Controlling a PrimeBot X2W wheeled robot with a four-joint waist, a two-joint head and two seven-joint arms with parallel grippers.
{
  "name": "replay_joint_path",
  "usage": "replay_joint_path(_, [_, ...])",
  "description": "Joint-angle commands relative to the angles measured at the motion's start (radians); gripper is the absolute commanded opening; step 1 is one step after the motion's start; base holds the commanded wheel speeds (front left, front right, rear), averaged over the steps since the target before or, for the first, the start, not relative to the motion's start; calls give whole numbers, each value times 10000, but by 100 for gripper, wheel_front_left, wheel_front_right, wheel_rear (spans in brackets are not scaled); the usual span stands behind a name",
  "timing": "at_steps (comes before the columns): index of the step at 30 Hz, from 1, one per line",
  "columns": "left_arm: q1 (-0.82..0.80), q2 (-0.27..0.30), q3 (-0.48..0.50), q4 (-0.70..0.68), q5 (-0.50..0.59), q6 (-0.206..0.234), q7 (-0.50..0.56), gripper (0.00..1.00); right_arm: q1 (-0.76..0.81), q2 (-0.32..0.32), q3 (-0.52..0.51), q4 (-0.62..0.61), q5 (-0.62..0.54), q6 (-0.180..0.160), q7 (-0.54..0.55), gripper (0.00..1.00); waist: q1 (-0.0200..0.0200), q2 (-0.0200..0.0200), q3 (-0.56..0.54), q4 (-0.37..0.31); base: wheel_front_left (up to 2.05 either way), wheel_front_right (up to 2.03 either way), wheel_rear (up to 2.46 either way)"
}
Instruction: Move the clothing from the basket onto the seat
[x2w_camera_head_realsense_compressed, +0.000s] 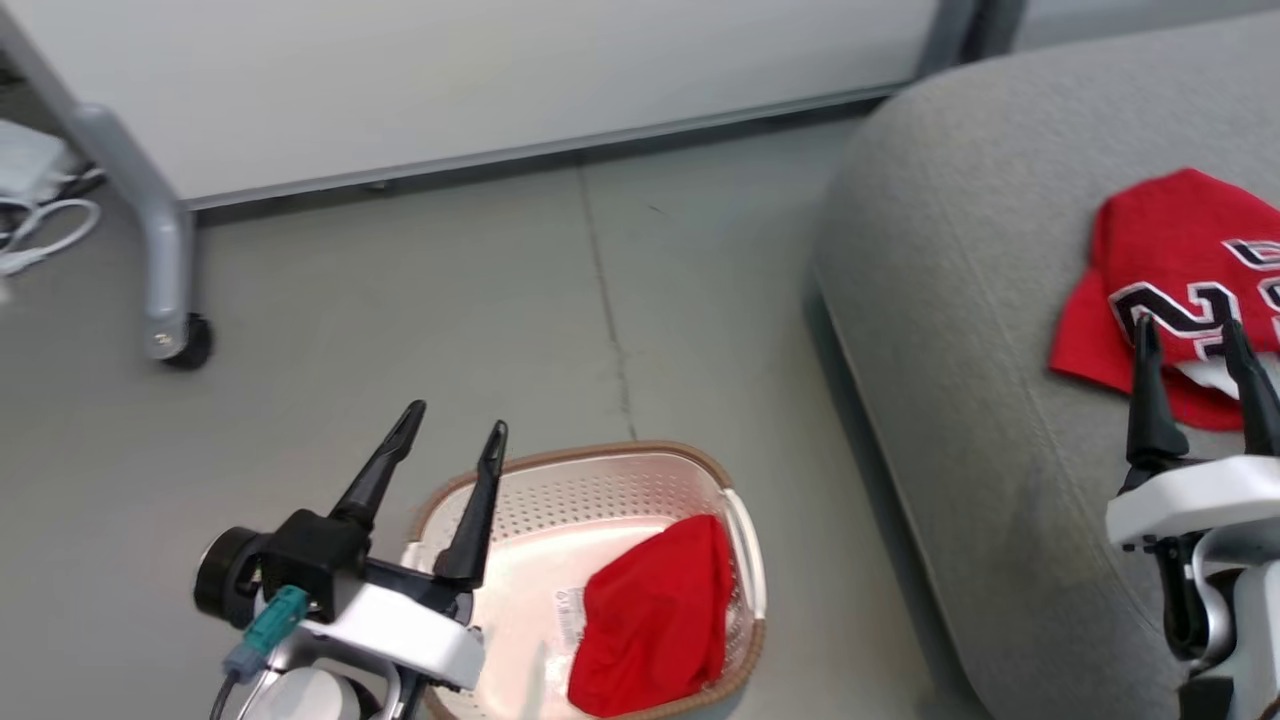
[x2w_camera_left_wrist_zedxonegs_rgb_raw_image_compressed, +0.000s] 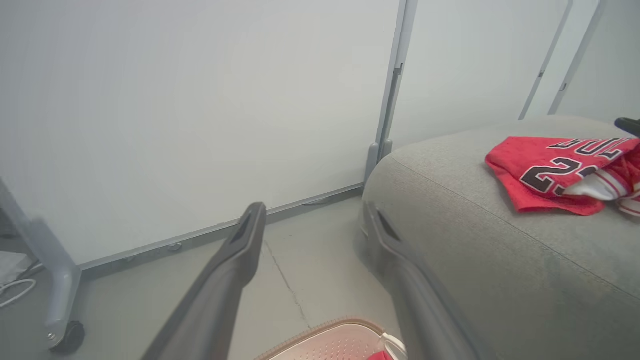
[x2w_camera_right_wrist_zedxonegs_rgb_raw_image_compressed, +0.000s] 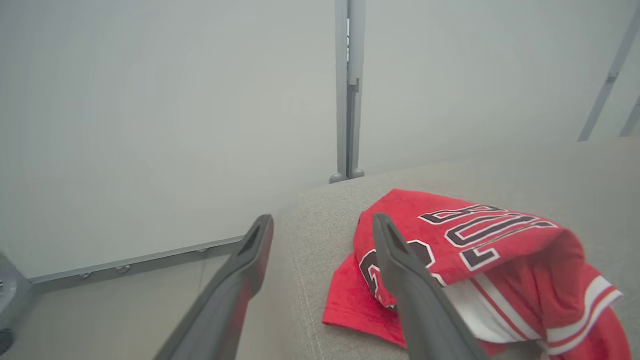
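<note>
Bright, diffuse lighting is recorded, apparently from overhead; a soft shadow is cast along the base of the seat (x2w_camera_head_realsense_compressed: 960, 300). In the wrist views the fingers (x2w_camera_left_wrist_zedxonegs_rgb_raw_image_compressed: 235, 270) are rendered blurred and a pale haze is noted.

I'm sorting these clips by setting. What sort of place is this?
Probably a test room staged like a home: white partition panels, one on a wheeled metal leg, a grey sofa and a laundry basket on the floor.
</note>
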Motion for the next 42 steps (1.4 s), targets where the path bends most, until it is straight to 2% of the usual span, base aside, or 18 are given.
replay_joint_path(1, [183, 8, 151, 0, -114, 114, -82, 100, 382, 23, 130, -556, -13, 2, 237, 100, 0, -1, -471, 636, 0, 0, 0])
replay_joint_path(7, [650, 72, 742, -39, -458, 550, -244, 100, 1461, 144, 719, -2490, 97, 2, 1087, 100, 0, -1, -911, 1330, 0, 0, 0])
replay_joint_path(14, [1102, 167, 1385, -44, -741, 847, -417, 100, 2246, 159, 1332, -3422, 427, 2, 1538, 100, 0, -1, -1280, 1732, 0, 0, 0])
replay_joint_path(23, [1727, 197, 1779, -7, -871, 910, -537, 100, 3253, 162, 1620, -3747, 545, 2, 1809, 100, 0, -1, -1895, 1844, 0, 0, 0])
replay_joint_path(31, [2125, 36, 1657, 152, -841, 837, -577, 100, 4002, 162, 1632, -3978, 638, 2, 2000, 100, 0, -1, -2207, 1752, 0, 0, 0])
replay_joint_path(42, [2244, -2, 1436, 440, -818, 773, -558, 100, 4218, 163, 1692, -4128, 649, 2, 2131, 100, 0, -1, -2326, 1652, 0, 0, 0])
